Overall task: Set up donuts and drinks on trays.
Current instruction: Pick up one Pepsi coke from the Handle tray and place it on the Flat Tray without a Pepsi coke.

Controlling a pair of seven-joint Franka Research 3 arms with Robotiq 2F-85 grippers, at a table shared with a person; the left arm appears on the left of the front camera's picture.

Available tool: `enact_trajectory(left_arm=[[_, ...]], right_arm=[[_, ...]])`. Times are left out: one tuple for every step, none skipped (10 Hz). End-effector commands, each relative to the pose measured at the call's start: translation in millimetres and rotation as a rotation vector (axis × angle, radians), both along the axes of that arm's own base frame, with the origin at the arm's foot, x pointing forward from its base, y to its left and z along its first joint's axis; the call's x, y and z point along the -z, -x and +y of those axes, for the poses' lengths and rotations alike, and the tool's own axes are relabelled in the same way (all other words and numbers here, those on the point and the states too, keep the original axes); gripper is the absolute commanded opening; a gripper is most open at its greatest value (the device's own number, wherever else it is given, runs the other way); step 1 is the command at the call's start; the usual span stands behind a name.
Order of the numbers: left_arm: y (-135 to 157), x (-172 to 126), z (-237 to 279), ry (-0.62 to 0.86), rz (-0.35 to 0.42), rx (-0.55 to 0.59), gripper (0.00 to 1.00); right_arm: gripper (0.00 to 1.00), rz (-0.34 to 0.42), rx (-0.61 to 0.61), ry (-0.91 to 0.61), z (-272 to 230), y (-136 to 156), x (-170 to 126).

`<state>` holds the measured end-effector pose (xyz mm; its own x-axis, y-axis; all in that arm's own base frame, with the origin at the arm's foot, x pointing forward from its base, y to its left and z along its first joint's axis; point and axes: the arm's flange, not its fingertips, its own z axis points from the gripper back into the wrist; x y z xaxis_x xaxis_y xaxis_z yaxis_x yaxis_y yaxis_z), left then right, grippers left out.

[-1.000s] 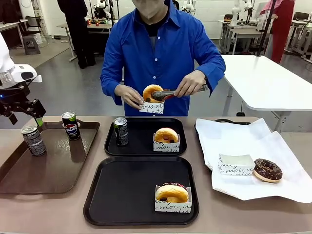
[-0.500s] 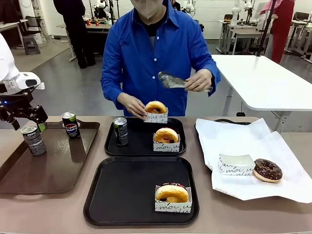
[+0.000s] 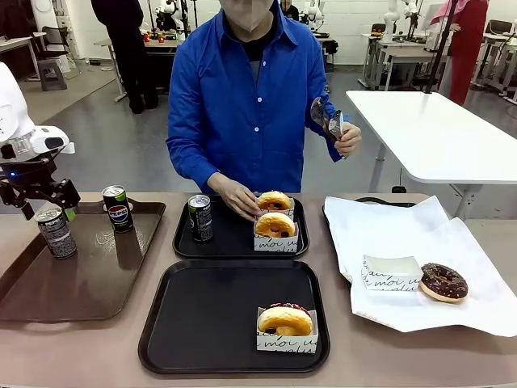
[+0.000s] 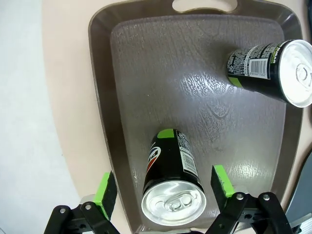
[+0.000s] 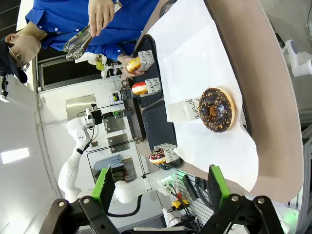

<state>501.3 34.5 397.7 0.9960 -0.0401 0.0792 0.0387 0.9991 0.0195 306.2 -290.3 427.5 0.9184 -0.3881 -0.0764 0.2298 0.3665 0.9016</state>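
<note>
Two black trays lie mid-table. The far tray carries a black can and two sleeved donuts, and the person's hand rests on the rear donut. The near tray holds one sleeved donut. On a brown tray stand two cans. My left gripper is open, with its green pads on either side of the leftmost can's top. In the left wrist view that can sits between the open left gripper without touching it. My right gripper is open and holds nothing.
A chocolate donut and an empty sleeve lie on white paper at the right. The person holds metal tongs raised at chest height. The brown tray's raised rim runs close beside the left can.
The person set the sleeved donut down at the back of the far tray and lifted the tongs up to the right. My left gripper sank slightly around the left can.
</note>
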Motion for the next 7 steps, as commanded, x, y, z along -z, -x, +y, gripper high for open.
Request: enact_trajectory(left_arm=[[-0.5, 5.2, 2.2, 0.026, -0.003, 0.004, 1.00], [-2.7, 6.9, 0.5, 0.026, 0.007, 0.003, 1.00], [-4.5, 7.9, -1.2, 0.027, 0.022, 0.004, 1.00], [-4.3, 8.9, -1.5, 0.033, 0.025, 0.009, 1.00], [-3.4, 10.2, -1.2, 0.046, 0.021, 0.013, 0.44], [-2.2, 10.7, -1.2, 0.053, 0.026, 0.012, 0.43], [-3.0, 10.4, -1.4, 0.054, 0.037, 0.008, 0.00]], right_arm=[[1.00, -0.014, -0.003, -0.010, 0.6, 1.1, 0.8], [1.00, -0.014, -0.003, -0.010, 0.6, 1.1, 0.8], [1.00, -0.014, -0.003, -0.010, 0.6, 1.1, 0.8], [1.00, -0.014, -0.003, -0.010, 0.6, 1.1, 0.8], [1.00, -0.014, -0.003, -0.010, 0.6, 1.1, 0.8], [1.00, -0.014, -0.003, -0.010, 0.6, 1.1, 0.8], [1.00, -0.014, -0.003, -0.010, 0.6, 1.1, 0.8]])
